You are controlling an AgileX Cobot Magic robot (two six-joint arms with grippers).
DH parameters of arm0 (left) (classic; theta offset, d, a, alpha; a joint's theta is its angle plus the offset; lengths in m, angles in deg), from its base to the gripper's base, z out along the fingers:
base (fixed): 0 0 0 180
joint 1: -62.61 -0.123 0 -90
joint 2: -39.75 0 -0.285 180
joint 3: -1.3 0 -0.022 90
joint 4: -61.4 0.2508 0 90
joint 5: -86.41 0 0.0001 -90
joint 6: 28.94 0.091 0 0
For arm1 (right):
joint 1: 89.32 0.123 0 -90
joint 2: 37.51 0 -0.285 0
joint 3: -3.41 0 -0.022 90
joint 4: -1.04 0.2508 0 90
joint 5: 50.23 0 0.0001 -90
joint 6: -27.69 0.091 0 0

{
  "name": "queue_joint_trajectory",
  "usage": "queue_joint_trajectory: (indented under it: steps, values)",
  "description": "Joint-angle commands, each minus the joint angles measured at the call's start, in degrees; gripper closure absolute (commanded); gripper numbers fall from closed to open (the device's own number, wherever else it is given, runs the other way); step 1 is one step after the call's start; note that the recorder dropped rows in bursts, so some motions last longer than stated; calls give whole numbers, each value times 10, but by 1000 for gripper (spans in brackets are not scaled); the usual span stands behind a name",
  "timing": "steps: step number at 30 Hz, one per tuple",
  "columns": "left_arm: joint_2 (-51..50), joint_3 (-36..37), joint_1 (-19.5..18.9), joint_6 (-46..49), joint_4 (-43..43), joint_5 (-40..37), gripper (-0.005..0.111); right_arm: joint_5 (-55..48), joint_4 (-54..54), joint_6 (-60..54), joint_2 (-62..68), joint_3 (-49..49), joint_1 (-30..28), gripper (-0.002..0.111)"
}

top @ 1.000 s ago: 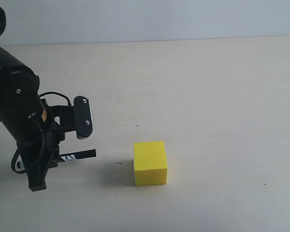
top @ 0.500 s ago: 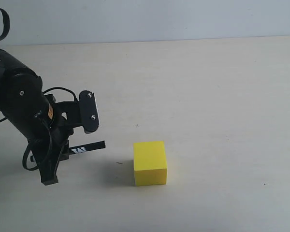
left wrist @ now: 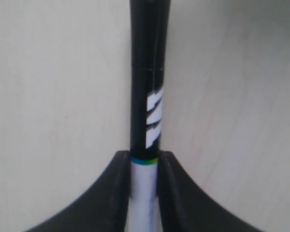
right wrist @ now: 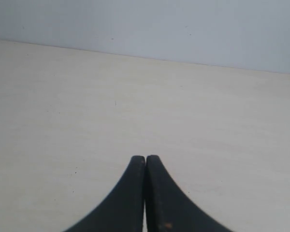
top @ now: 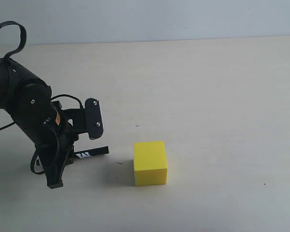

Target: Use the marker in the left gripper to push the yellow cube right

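Because the yellow cube [top: 150, 163] sits flat on the tabletop [top: 208, 96] with nothing touching it, the first risk lies at its left face. The marker [top: 93, 152] lies just left of the cube and apart from it. Its black end points toward that face, and seems to aim nearer the cube's far edge than its middle. A slim tip meeting the face off-centre would likely turn the cube rather than slide it right, or skate past a corner. Further left of the cube, the left end effector [top: 71, 155] pinches the marker's white barrel between its two jaws. A round barrel could slip back or swivel in that pinch once the cube resists. The right end effector [right wrist: 145, 163] has its jaws pressed together on nothing. Its view shows no cube, so where it stands from the cube cannot be told.
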State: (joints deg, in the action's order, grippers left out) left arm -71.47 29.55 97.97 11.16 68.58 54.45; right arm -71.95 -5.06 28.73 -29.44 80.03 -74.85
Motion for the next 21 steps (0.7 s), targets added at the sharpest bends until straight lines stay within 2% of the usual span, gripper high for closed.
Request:
queue_joint_trajectory:
  steps: [1, 21]
  values:
    - [1, 1, 0, 14, -6, 7, 107, 7, 1, -4, -3, 1, -3, 108]
    - [1, 1, 0, 14, -7, 23, 107, 7, 0, -5, -3, 1, -3, 108]
